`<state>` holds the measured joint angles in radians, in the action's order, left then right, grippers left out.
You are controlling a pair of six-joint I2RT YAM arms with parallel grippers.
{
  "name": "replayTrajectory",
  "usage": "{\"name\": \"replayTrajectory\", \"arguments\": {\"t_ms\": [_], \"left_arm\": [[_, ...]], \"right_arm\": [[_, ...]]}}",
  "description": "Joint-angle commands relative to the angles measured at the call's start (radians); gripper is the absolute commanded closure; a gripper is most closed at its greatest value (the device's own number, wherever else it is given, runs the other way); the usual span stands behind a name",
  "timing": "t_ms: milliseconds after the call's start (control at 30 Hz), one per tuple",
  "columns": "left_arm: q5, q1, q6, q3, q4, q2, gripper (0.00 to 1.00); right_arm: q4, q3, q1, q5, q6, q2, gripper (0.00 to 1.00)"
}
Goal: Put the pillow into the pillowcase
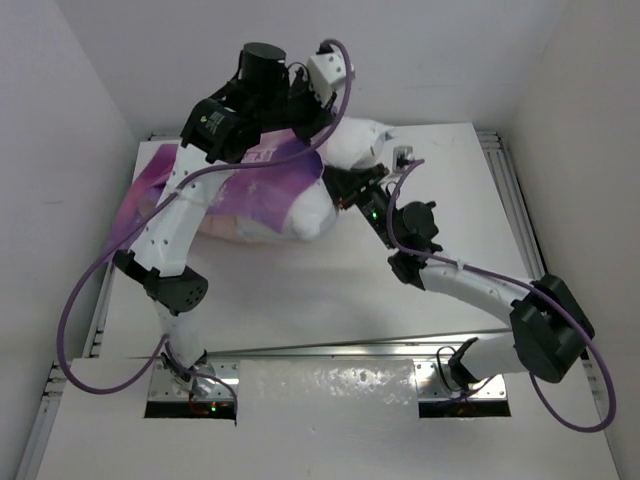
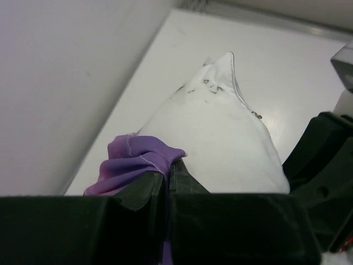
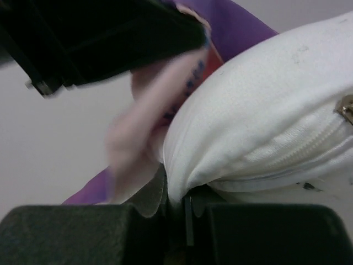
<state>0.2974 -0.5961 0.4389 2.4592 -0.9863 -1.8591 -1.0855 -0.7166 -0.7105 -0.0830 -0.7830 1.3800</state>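
Note:
The white pillow [image 1: 345, 150] is held up over the table's back middle, its left part covered by the purple-and-pink pillowcase [image 1: 255, 190]. In the left wrist view my left gripper [image 2: 167, 168] is shut on a bunched purple edge of the pillowcase [image 2: 132, 163], right beside the pillow's bare corner [image 2: 220, 127]. In the right wrist view my right gripper [image 3: 175, 194] is shut on a fold of the pillow [image 3: 259, 127] near its zipper, with pink and purple pillowcase cloth [image 3: 138, 138] just to the left. In the top view the left gripper [image 1: 334, 118] and right gripper [image 1: 345, 195] meet at the pillowcase mouth.
White walls close in the table [image 1: 330, 300] on the left, back and right. A metal rail [image 1: 330, 348] runs along the near edge between the arm bases. The left arm's black wrist [image 3: 105, 38] hangs just above the right gripper.

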Motion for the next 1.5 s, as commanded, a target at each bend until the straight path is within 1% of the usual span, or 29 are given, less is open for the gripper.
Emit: {"name": "replayTrajectory", "arguments": {"t_ms": [0, 33, 67, 100, 133, 200, 233, 267, 333, 400, 433, 467, 533, 567, 633, 700, 800, 867, 900, 967, 1067, 1133, 1200, 1233, 1267, 1333, 1400, 1433, 1467], "left_arm": [[0.121, -0.068, -0.105, 0.142, 0.346, 0.069, 1.00], [0.123, -0.068, -0.130, 0.153, 0.365, 0.075, 1.00], [0.132, -0.068, -0.147, 0.161, 0.383, 0.081, 1.00], [0.137, -0.068, -0.178, 0.161, 0.426, 0.095, 1.00], [0.134, -0.070, -0.196, 0.162, 0.449, 0.100, 1.00], [0.143, -0.070, -0.207, 0.167, 0.500, 0.118, 1.00], [0.141, -0.068, -0.209, 0.170, 0.511, 0.123, 1.00], [0.126, -0.068, -0.210, 0.181, 0.520, 0.130, 1.00], [0.082, -0.067, -0.189, 0.202, 0.528, 0.149, 1.00], [0.037, -0.067, -0.122, 0.201, 0.515, 0.181, 1.00], [0.004, -0.067, -0.091, 0.195, 0.506, 0.192, 1.00], [-0.091, -0.067, -0.027, 0.158, 0.494, 0.205, 1.00], [-0.196, -0.065, 0.042, 0.086, 0.500, 0.247, 1.00], [-0.283, -0.067, 0.119, 0.010, 0.514, 0.268, 1.00], [-0.384, -0.065, 0.171, -0.089, 0.537, 0.278, 1.00], [-0.418, -0.065, 0.216, -0.121, 0.570, 0.273, 1.00], [-0.478, -0.065, 0.231, -0.114, 0.630, 0.238, 1.00], [-0.510, -0.064, 0.248, -0.106, 0.662, 0.209, 1.00], [-0.523, -0.062, 0.251, -0.106, 0.679, 0.204, 1.00], [-0.527, -0.059, 0.256, -0.098, 0.701, 0.192, 1.00], [-0.509, -0.060, 0.242, -0.077, 0.699, 0.179, 1.00], [-0.504, -0.059, 0.238, -0.066, 0.701, 0.179, 1.00], [-0.509, -0.059, 0.239, -0.068, 0.706, 0.182, 1.00], [-0.511, -0.059, 0.245, -0.068, 0.704, 0.187, 1.00], [-0.511, -0.059, 0.247, -0.071, 0.704, 0.192, 1.00], [-0.511, -0.059, 0.247, -0.088, 0.701, 0.204, 1.00], [-0.506, -0.060, 0.247, -0.101, 0.699, 0.212, 1.00], [-0.501, -0.059, 0.250, -0.103, 0.687, 0.215, 1.00], [-0.498, -0.059, 0.251, -0.103, 0.680, 0.215, 1.00]], "right_arm": [[0.025, -0.252, -0.032, 0.124, 0.103, 0.003, 1.00], [0.086, -0.379, -0.032, 0.130, 0.160, 0.023, 1.00], [0.228, -0.444, -0.033, 0.135, 0.188, 0.068, 1.00], [0.293, -0.560, -0.033, 0.135, 0.212, 0.094, 1.00], [0.397, -0.610, -0.033, 0.102, 0.232, 0.149, 1.00], [0.484, -0.720, -0.033, 0.077, 0.264, 0.200, 1.00], [0.586, -0.760, -0.032, 0.040, 0.296, 0.226, 1.00], [0.632, -0.793, -0.032, 0.022, 0.307, 0.273, 1.00], [0.706, -0.831, -0.026, -0.039, 0.341, 0.304, 1.00], [0.716, -0.805, -0.012, -0.050, 0.321, 0.310, 0.99], [0.725, -0.794, 0.000, -0.049, 0.309, 0.301, 0.94], [0.730, -0.784, 0.002, -0.034, 0.307, 0.289, 0.77], [0.769, -0.765, 0.002, -0.005, 0.364, 0.240, 0.66], [0.791, -0.765, 0.002, 0.050, 0.388, 0.203, 0.52], [0.898, -0.773, 0.000, 0.128, 0.470, 0.163, 0.41], [1.022, -0.788, 0.000, 0.271, 0.545, 0.095, 0.33], [1.197, -0.822, 0.000, 0.417, 0.611, -0.017, 0.32], [1.266, -0.845, 0.000, 0.445, 0.634, -0.071, 0.34], [1.321, -0.851, 0.000, 0.447, 0.651, -0.097, 0.39], [1.361, -0.865, 0.000, 0.442, 0.657, -0.172, 0.42], [1.382, -0.836, 0.000, 0.353, 0.663, -0.274, 0.42], [1.392, -0.805, 0.000, 0.180, 0.688, -0.336, 0.45], [1.415, -0.750, 0.000, 0.050, 0.752, -0.363, 0.43], [1.432, -0.715, -0.001, -0.056, 0.775, -0.374, 0.41], [1.467, -0.696, 0.000, -0.102, 0.854, -0.372, 0.41], [1.503, -0.640, 0.002, -0.193, 0.913, -0.363, 0.43], [1.576, -0.630, 0.005, -0.144, 0.979, -0.319, 0.45], [1.590, -0.641, 0.005, -0.053, 0.975, -0.300, 0.43], [1.580, -0.649, 0.005, -0.002, 0.961, -0.267, 0.34]]}}
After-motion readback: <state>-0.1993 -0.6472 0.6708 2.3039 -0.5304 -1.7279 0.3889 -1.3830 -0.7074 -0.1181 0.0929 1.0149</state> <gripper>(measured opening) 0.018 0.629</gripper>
